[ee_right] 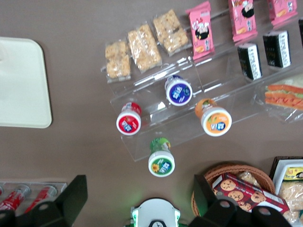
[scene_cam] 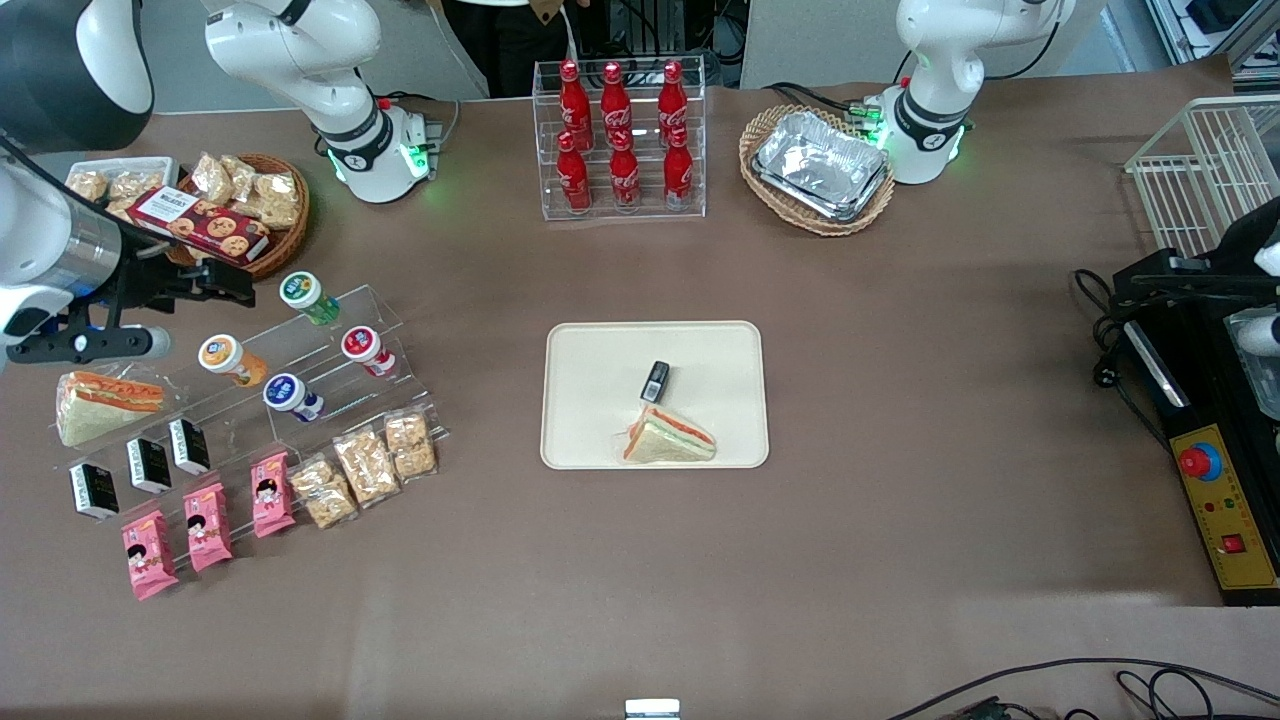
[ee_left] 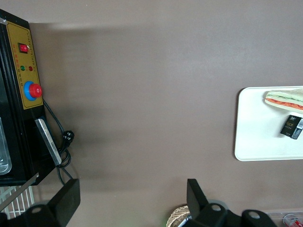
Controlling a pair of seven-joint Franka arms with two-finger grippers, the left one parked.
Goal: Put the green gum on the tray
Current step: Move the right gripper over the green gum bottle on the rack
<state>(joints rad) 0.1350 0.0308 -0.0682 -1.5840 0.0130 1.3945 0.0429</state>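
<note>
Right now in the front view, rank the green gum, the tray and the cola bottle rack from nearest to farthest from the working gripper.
Gripper hovers by the cookie basket.
1. Green gum: beside it, top shelf step.
2. Tray: table centre.
3. Cola bottle rack: farther from the camera; close to the tray's rank.

A robotics lab staged as a shop; the brown surface carries snack racks, cola bottles; an emergency-stop box alongside.

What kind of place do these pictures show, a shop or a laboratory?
Probably a robot laboratory set up like a snack shop: a clear stand with gum bottles, a rack of cola bottles, and a red emergency-stop button. The claw hangs beside the green gum; the tray waits.
</note>
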